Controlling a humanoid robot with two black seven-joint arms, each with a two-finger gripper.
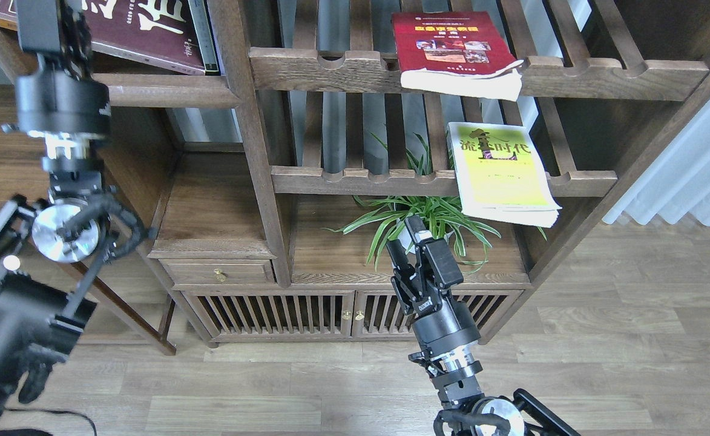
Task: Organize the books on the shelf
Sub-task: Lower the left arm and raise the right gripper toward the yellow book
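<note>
On the yellow-green book (501,172) you can read a dark Chinese title, 流…时代, with the second character partly covered by a dark figure; the maroon book (143,27) shows big white Chinese characters, cut by the frame's edge; the yellow title line on the red book (445,45) is too small to read.
</note>
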